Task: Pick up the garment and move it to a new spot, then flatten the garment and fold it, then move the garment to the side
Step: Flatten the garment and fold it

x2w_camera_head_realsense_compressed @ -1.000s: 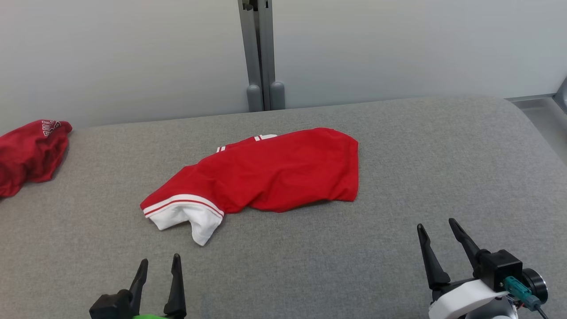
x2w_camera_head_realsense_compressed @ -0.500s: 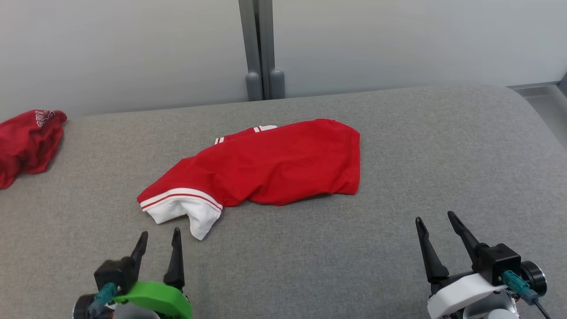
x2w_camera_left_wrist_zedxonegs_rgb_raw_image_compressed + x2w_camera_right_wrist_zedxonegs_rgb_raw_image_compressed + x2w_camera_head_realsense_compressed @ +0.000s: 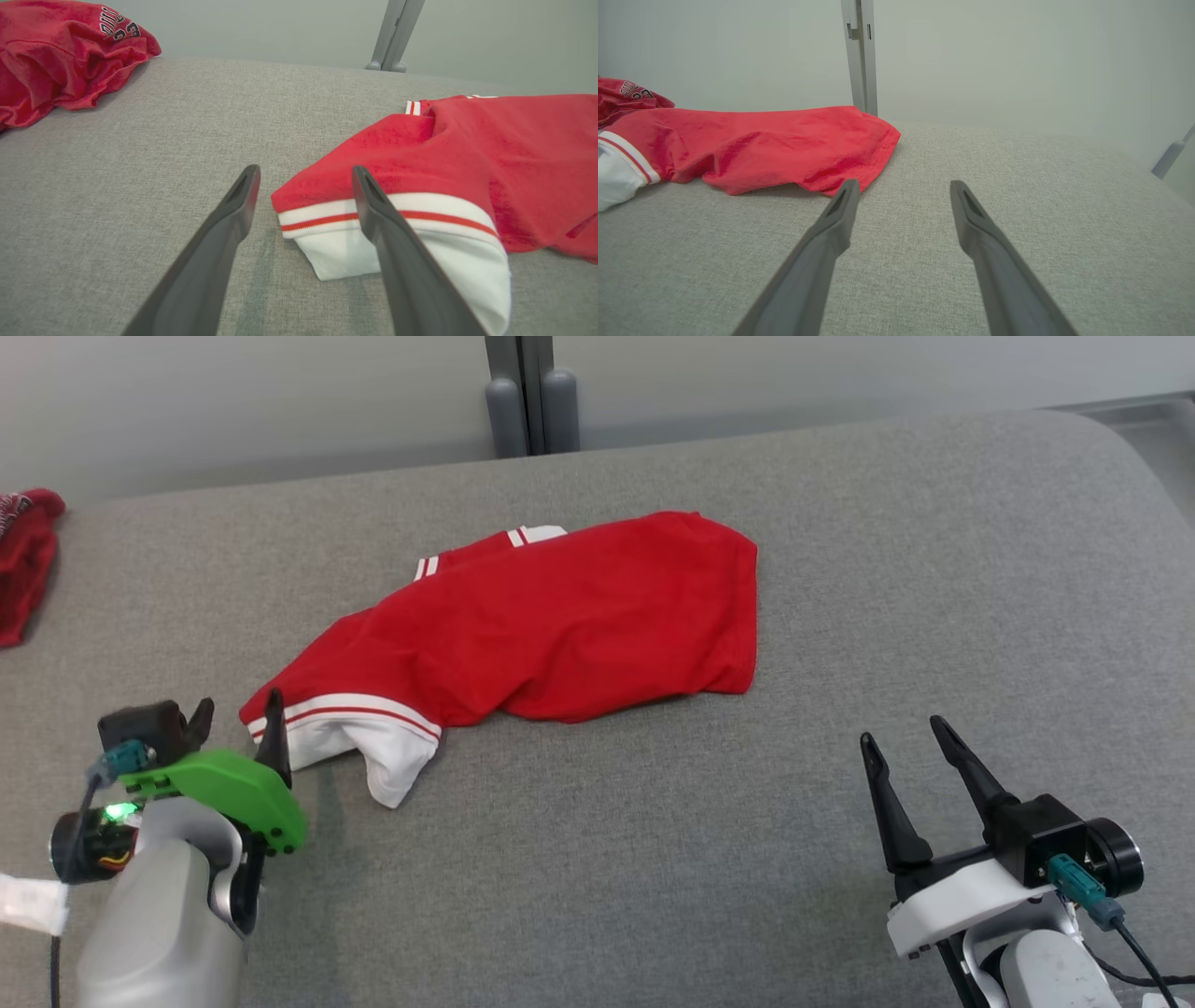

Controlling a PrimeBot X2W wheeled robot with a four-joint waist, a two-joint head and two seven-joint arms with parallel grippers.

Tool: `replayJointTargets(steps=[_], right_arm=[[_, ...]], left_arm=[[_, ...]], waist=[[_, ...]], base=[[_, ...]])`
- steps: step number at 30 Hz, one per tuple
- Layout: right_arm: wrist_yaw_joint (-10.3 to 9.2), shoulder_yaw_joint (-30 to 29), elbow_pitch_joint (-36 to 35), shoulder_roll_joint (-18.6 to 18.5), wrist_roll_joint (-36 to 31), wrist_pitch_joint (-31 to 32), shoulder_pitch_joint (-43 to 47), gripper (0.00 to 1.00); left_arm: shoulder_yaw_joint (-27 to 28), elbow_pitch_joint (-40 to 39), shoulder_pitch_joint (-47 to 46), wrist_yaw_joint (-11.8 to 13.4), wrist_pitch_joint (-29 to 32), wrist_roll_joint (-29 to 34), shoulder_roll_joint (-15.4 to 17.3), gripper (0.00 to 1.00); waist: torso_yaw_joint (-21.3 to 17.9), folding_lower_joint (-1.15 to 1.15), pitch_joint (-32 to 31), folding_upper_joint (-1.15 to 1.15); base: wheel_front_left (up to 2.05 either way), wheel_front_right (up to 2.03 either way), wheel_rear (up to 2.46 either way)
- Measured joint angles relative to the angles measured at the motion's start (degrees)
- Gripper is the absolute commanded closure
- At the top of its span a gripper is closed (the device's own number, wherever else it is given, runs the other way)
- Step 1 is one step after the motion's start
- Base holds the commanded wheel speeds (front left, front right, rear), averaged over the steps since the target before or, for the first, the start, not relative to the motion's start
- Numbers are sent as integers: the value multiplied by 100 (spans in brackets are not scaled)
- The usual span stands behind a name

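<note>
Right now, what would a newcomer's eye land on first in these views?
The bright red garment lies rumpled in the middle of the grey padded surface, with its white striped sleeve at the near left. The open left gripper hovers right at that sleeve, while the open right gripper sits apart at the near right. A second red garment is bunched at the far left edge.

Front right: bare grey fabric surface (image 3: 653,859) lies open between the red shirt with white striped cuff (image 3: 579,616) and the right gripper (image 3: 902,730), whose jaws are spread.
Front left: left gripper (image 3: 238,702), jaws spread, is just beside the cuff; contact unclear.
Far left: crumpled dark-red garment (image 3: 23,560), well apart from the shirt, with a bare strip between them.
Back: grey metal post (image 3: 523,383) stands behind the far edge.
</note>
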Motion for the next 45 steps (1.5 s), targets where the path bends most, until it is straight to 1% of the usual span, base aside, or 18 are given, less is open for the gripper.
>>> replayJointTargets(steps=[6, 9, 13, 17, 18, 19, 20, 21, 24, 28, 34, 36, 39, 43, 45], right_arm=[[-1, 23, -46, 0, -43, 0, -180, 0], [-1, 34, -59, 0, -43, 0, -226, 0], [-1, 38, -71, -1, -43, 0, -252, 0], [-1, 38, -65, -1, -41, 0, -263, 0], [0, 38, -63, 0, -38, 0, -268, 0], [0, 41, -63, 1, -32, 0, -270, 0], [-1, 43, -62, 0, -26, 0, -271, 0], [-1, 49, -60, -1, -5, 0, -274, 0], [-1, 68, -59, 0, 13, 0, -278, 0], [0, 64, -40, 0, 57, 0, -279, 0], [-1, 19, -1, 0, 119, 0, -250, 0], [-1, 12, 23, 0, 152, 0, -206, 0], [-1, -4, 49, 1, 176, -1, -107, 0], [-1, -88, 87, 0, 204, 0, 26, 0], [-1, -134, 100, 0, 207, 0, 114, 0]], left_arm=[[-96, 739, -665, -5, 630, -205, 97, 0], [-112, 996, -849, -5, 797, -237, 130, 0], [-189, 1224, -998, -5, 909, -252, 154, 0], [-441, 1269, -1090, -1, 1151, -301, 141, 0], [-539, 1247, -1101, 2, 1218, -309, 158, 47], [-623, 1215, -1106, 2, 1268, -332, 167, 63], [-694, 1195, -1106, 2, 1303, -357, 174, 98], [-793, 1168, -1106, 1, 1347, -363, 186, 100], [-998, 1079, -1104, 1, 1326, -393, 215, 100], [-1132, 969, -1057, 0, 1055, -457, 296, 100], [-1313, 520, -1016, -5, 230, -402, 376, 100], [-1390, 266, -908, -5, -86, -380, 346, 100], [-1481, -144, -630, -5, -376, -328, 283, 100], [-1605, -909, -193, 62, -533, -186, 278, 100], [-1673, -1465, 113, 135, -559, -115, 291, 100]], waist=[[-61, 0, 439, 0], [-90, 0, 604, 0], [-122, 0, 747, 0], [-144, 0, 793, 0], [-142, 0, 790, 0], [-142, 0, 787, 0], [-142, 0, 784, 0], [-143, 0, 778, 0], [-148, 0, 756, 0], [-150, 0, 703, 0], [-121, 0, 524, 0], [-100, 0, 430, 0], [-65, 0, 273, 0], [1, 0, 39, 0], [51, 1, -97, 0]], base=[[0, 0, 0], [0, 0, 0], [0, 0, 0], [0, 0, 0], [0, 0, 0], [0, 0, 0], [0, 0, 0], [0, 0, 0], [0, 0, 0], [0, 0, 0], [0, 0, 0], [0, 0, 0], [0, 0, 0], [0, 0, 0], [0, 0, 0]])
